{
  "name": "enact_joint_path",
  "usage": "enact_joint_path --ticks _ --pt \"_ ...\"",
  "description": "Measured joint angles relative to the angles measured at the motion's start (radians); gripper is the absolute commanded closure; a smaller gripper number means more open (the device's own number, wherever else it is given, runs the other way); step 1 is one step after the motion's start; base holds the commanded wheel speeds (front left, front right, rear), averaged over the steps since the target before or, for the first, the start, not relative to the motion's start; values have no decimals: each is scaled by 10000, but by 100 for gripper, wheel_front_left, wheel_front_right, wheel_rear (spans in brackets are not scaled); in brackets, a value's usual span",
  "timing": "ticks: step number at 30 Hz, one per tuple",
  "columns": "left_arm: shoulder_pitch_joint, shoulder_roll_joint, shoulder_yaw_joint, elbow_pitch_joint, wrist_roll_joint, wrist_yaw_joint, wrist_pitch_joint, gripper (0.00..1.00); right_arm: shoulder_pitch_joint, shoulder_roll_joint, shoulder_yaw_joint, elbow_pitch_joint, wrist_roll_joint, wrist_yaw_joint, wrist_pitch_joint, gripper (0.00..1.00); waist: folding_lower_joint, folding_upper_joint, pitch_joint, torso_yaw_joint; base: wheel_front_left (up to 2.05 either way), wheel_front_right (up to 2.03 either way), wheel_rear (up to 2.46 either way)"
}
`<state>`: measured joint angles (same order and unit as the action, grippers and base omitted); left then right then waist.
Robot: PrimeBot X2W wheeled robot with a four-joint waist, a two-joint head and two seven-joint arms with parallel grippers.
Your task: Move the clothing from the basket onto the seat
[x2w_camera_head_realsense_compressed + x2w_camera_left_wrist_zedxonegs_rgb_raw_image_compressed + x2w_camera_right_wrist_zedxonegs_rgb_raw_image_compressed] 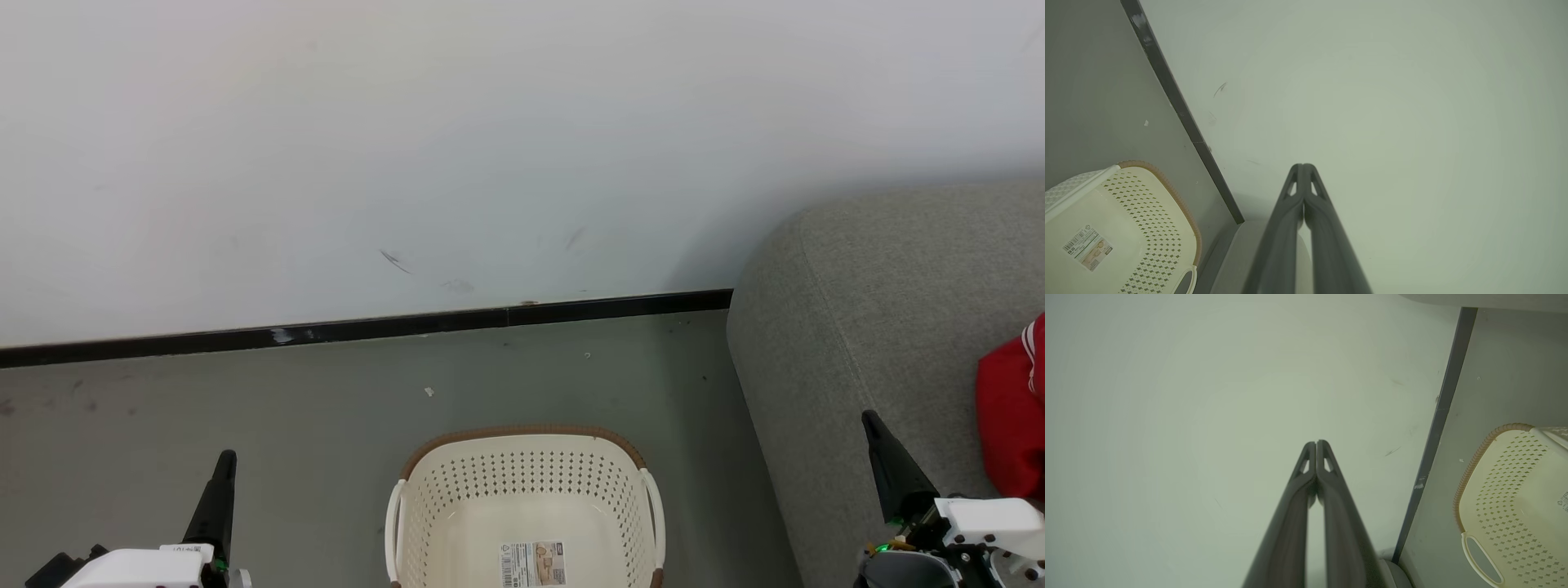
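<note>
Rising behind everything, a white wall (pixel 408 122) meets the grey floor (pixel 245 392). The grey seat (pixel 865 327) stands on the floor's right side, with red clothing (pixel 1008 408) on it. The cream basket (pixel 522 474) stands mid-floor, its label sticker (pixel 533 563) showing. The left gripper (pixel 229 456) and right gripper (pixel 870 418) have their jaws pressed together.

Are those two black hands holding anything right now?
Nothing. The left hand and right hand are both shut with nothing between their fingers; the clothing lies on the seat.
</note>
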<state>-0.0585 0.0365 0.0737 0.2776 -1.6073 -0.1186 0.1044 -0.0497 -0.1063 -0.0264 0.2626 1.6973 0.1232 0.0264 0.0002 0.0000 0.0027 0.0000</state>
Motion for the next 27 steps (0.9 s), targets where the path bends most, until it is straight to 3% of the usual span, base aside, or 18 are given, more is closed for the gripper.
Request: enact_joint_path --ticks 27 --pt "-1 0 4 8 0 0 2 100 -1 27 -77 2 -4 0 2 100 -1 0 0 0 0 0 0"
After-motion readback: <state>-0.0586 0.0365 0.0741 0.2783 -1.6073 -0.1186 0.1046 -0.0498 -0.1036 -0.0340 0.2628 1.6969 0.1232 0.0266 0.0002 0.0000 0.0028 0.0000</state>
